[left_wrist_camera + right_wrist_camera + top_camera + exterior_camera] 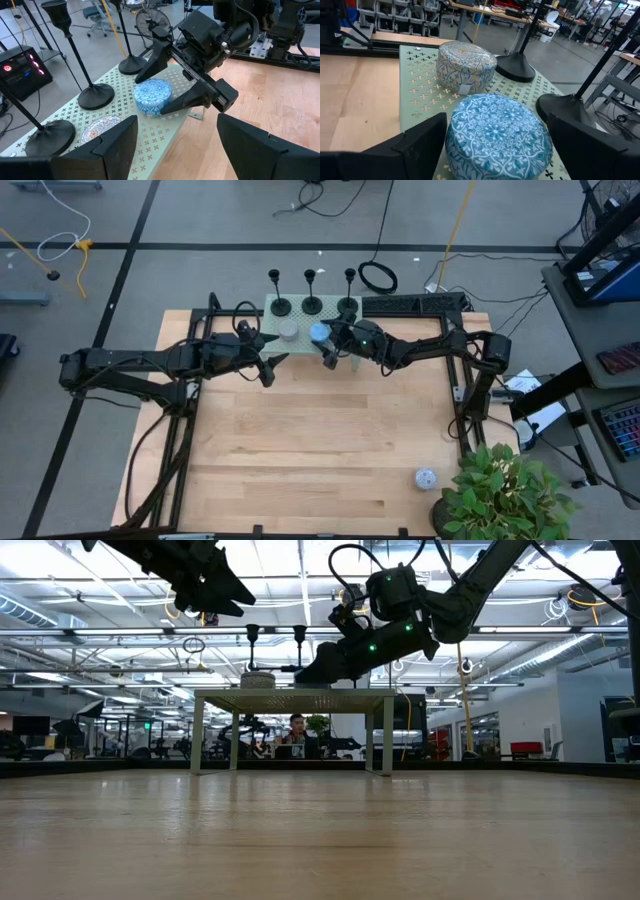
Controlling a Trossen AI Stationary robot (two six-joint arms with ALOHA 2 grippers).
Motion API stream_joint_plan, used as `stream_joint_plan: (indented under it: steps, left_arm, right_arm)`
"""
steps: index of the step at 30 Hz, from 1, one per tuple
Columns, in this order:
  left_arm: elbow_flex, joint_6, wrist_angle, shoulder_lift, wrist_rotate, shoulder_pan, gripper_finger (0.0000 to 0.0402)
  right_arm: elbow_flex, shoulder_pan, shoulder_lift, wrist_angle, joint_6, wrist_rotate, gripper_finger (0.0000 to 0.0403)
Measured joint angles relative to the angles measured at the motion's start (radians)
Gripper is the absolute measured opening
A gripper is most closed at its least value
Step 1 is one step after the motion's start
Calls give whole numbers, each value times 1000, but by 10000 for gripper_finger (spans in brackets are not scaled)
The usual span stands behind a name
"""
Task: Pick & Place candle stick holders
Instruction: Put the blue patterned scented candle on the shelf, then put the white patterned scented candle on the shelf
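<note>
Three black candle stick holders point(279, 305) point(312, 303) point(347, 305) stand upright on their dome bases along the far side of a pale green perforated shelf point(270, 330) at the table's far edge. They also show in the left wrist view point(96, 96). In front of them on the shelf sit a grey patterned puck point(465, 62) and a blue patterned puck point(497, 135). My right gripper point(328, 350) is open, with one finger on each side of the blue puck point(152, 96). My left gripper point(272, 365) is open and empty, above the table just near of the shelf. My right gripper comes at the blue puck slanting down from the table's right. Its fingers point(187, 100) stand close against the puck's round side wall on both sides. I cannot tell whether they touch it. The puck rests flat on the shelf.
A whitish speckled puck point(425, 477) lies on the table near the front right corner, beside a potted plant point(500, 490). A black keyboard point(415, 303) lies right of the shelf. The wooden table top point(320, 440) stretches toward the near edge.
</note>
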Motion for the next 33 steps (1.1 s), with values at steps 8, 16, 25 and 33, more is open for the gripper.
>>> stream_joint_plan:
  steps: [8,16,25,33]
  left_arm:
    - [0,0,0,0,0,0,273]
    - [0,0,-5,0,0,0,273]
    - [0,5,-21,0,0,0,273]
    - [0,20,-20,0,19,0,273]
  right_arm:
    - [0,-3,0,2,6,2,349]
    - [-2,6,-69,-12,-9,4,349]
    - [0,107,-325,-444,72,0,339]
    - [0,251,-457,-1017,217,-318,339]
